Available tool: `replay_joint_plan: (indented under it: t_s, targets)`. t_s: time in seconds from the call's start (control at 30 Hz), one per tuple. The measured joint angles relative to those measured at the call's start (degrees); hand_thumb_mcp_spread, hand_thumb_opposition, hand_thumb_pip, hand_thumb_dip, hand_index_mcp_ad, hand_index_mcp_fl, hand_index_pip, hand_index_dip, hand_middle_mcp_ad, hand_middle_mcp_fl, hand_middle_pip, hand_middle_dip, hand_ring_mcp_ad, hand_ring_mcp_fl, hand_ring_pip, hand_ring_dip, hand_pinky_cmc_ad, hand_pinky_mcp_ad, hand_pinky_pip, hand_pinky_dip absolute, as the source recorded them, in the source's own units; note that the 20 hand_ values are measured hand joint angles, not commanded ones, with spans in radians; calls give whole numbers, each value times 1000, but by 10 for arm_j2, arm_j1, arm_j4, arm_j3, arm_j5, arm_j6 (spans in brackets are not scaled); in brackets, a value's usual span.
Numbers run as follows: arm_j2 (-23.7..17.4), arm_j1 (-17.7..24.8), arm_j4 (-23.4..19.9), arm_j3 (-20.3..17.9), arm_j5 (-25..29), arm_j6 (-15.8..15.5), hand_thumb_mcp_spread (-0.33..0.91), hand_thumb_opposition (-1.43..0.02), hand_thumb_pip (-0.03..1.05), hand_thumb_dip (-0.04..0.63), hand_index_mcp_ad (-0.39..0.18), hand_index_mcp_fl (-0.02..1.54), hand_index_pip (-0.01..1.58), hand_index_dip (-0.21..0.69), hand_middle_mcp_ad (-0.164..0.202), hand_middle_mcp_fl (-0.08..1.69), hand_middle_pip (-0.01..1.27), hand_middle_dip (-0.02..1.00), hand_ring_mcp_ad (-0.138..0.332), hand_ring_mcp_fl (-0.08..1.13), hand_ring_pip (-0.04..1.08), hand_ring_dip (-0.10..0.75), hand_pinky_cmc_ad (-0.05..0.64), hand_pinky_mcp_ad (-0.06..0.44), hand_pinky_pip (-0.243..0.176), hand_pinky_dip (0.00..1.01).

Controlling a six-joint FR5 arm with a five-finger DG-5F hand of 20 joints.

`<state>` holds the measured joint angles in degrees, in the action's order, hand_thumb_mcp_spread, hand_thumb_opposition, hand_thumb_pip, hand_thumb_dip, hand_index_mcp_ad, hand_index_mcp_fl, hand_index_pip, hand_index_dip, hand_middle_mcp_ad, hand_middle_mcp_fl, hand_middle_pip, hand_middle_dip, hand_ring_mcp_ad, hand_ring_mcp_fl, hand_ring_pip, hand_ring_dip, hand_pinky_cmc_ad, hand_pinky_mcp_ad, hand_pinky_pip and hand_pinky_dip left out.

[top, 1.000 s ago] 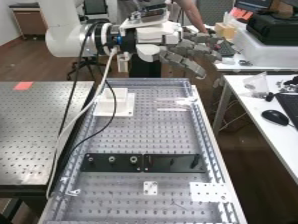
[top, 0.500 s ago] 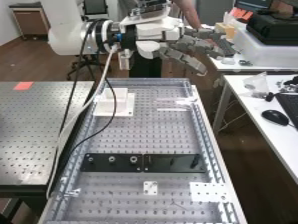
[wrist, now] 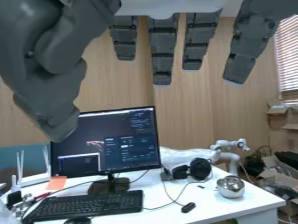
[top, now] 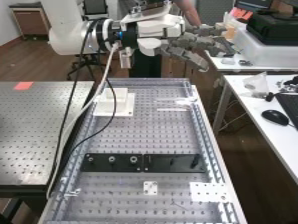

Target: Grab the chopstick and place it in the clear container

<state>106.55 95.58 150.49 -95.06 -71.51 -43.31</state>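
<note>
In the high view the hand (top: 185, 54) is above the far end of the perforated bench, its fingers extended toward the right and holding nothing. The same hand (wrist: 163, 52) in the wrist view has its fingers spread and straight, with the thumb apart from them. A thin pale strip (top: 171, 109) lies on the bench near its far right side; I cannot tell whether it is the chopstick. Beside it is a small clear or whitish item (top: 189, 100), and whether this belongs to the clear container is unclear.
A white block on a plate (top: 114, 103) sits at the bench's far left. Black plates (top: 143, 162) cross its middle, with white plates (top: 209, 192) nearer. Cables hang over the left edge. A desk with a monitor (wrist: 110, 142), keyboard (wrist: 90, 205) and metal bowl (wrist: 230, 186) faces the wrist.
The hand has shifted slightly to the right, and its lower fingertips have risen a little. Its fingers stay extended. The things on the bench have not moved.
</note>
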Motion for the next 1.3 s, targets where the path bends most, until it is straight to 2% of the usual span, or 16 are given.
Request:
replay_joint_plan:
  t_s: [0.37,0.47,0.9,1.3]
  targets:
    - [1,2,-1,0,2,0,63,-834,812,161,-98,61,113,-65,84,250,108,344,131,61,98,234,361,363,-12,393]
    - [1,3,-7,-1,6,-1,63,-834,873,161,-98,61,117,-65,84,250,108,344,131,63,98,230,361,363,-10,393]
    - [-9,4,-16,-15,11,-5,65,-852,873,162,-98,63,113,-65,84,267,108,344,131,65,94,230,361,363,-10,393]
    - [-4,2,-14,-8,8,-5,63,-848,873,162,-98,63,113,-68,84,267,108,344,131,63,94,230,361,361,-12,393]
